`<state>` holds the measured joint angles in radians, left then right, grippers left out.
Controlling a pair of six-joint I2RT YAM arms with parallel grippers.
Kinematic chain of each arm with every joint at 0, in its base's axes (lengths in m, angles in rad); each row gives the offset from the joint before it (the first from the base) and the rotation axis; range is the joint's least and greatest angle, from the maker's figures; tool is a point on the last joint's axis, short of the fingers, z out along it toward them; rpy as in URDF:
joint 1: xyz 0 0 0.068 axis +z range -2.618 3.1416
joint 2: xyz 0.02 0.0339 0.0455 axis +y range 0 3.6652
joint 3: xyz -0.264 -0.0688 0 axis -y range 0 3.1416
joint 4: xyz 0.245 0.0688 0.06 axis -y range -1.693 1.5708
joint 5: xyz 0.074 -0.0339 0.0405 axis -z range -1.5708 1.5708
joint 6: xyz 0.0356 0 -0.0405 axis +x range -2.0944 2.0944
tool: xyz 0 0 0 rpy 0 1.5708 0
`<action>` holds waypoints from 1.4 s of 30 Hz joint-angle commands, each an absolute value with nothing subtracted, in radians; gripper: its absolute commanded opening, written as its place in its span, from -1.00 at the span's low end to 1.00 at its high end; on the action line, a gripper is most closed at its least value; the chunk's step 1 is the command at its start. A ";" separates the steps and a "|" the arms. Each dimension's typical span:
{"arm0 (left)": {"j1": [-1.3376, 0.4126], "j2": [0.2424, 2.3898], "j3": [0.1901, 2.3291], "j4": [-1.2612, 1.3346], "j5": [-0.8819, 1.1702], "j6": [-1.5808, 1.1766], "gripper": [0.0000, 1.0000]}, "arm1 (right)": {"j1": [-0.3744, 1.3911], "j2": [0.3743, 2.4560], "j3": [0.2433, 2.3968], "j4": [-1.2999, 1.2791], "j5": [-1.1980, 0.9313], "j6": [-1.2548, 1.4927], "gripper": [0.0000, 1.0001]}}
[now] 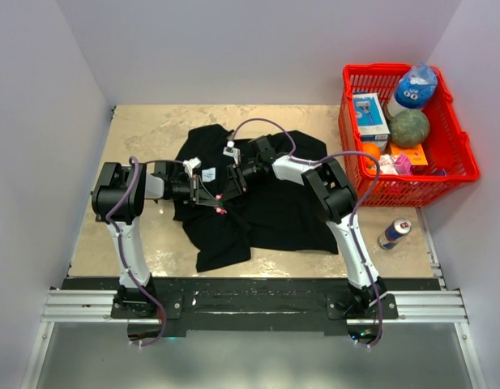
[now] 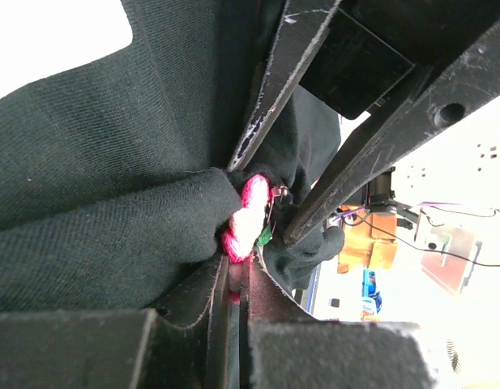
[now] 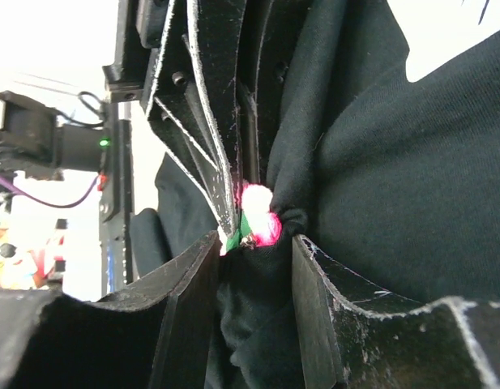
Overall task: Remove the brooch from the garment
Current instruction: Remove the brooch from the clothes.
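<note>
Top external: shirt (image 1: 270,215) lies crumpled mid-table (image 1: 144,134). Tabletop shows along the left, back and front edges. Basket (image 1: 459,173) sits at the back right corner and a can (image 1: 394,233) lies by the right edge, the basket close to the shirt, the can well apart from it. Left gripper (image 1: 211,194) and right gripper (image 1: 237,183) meet tip to tip over the shirt's left half; the brooch is only a pink speck here.

Left wrist: brooch (image 2: 248,215) sits on a bunched fold. Left fingers are pressed together, pinching its lower edge. Right fingers straddle it from above.

Right wrist: right fingers stand apart with the fold filling the gap and the brooch at their tips. Whether they squeeze, cannot tell.
</note>
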<state>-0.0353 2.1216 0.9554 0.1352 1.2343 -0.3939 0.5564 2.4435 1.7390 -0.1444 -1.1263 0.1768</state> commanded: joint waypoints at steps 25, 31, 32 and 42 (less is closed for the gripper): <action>-0.038 2.149 0.934 0.166 1.083 -0.362 -1.00 | 0.658 2.287 1.720 -0.429 -0.650 -0.113 -0.42; -0.038 2.155 0.936 0.176 1.085 -0.367 -1.00 | 0.658 2.266 1.694 -0.474 -0.592 -0.164 -0.44; -0.037 2.157 0.936 0.178 1.085 -0.370 -1.00 | 0.660 2.258 1.669 -0.480 -0.585 -0.169 -0.44; -0.038 2.160 0.933 0.184 1.091 -0.370 -1.00 | 0.620 2.215 1.666 -0.424 -0.679 -0.105 -0.31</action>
<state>-0.0353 2.1201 0.9516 0.1482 1.2266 -0.4118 0.6537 2.2253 1.6421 -0.3748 -0.6178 -0.1345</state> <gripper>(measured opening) 0.077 0.337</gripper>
